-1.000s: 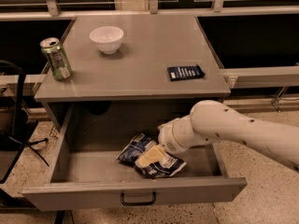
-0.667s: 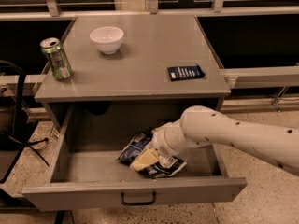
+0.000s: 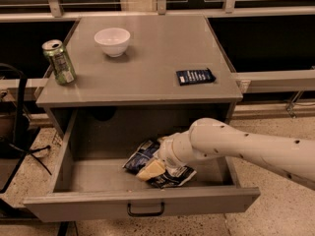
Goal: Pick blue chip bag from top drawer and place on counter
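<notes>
A crumpled blue chip bag point(image 3: 141, 156), dark-blue and white foil with creased, shiny folds, lies on the floor of the open top drawer point(image 3: 142, 199), right of its middle and towards the front. A second wrinkled lobe of the bag sticks out to the right under the robot's wrist.

The claw point(image 3: 151, 169), a pale yellowish wedge, rests on the bag's near edge. It is spread, not pinching the foil. Behind it a smooth, rounded white arm point(image 3: 246, 149) dotted with small dark holes reaches in from the right.

The drawer is a wide, shallow grey metal box with a small black handle point(image 3: 145, 211) centred on its front panel. Above it the flat, smooth grey worktop point(image 3: 152, 63) carries a round white bowl point(image 3: 112, 40) at the back left. A green drinks can point(image 3: 59, 61) stands upright at the left edge. A small flat dark-blue packet point(image 3: 195, 76) lies near the right edge.
</notes>
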`<state>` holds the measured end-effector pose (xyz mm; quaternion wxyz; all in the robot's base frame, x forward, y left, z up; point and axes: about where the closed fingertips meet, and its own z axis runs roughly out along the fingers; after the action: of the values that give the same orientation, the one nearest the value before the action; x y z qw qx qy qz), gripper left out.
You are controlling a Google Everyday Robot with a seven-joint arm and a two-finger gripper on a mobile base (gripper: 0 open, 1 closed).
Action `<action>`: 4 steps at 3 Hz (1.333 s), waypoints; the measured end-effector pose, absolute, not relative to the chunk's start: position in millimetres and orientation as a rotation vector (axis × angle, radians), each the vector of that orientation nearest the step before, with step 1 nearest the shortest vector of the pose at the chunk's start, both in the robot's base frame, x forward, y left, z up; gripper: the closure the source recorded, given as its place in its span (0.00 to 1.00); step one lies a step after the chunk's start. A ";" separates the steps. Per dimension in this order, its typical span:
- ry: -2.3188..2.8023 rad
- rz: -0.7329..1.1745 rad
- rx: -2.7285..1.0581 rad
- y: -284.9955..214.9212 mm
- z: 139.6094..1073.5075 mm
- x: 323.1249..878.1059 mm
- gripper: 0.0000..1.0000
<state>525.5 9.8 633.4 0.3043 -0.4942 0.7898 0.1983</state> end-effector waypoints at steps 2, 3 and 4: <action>2.113 0.499 -1.319 10.6 619.7 532.3 0.19; 2.133 0.464 -1.334 10.5 611.7 534.8 0.37; 2.135 0.463 -1.335 10.9 611.0 535.0 0.61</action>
<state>535.0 10.9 611.0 0.2867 -0.4995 0.7989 0.1732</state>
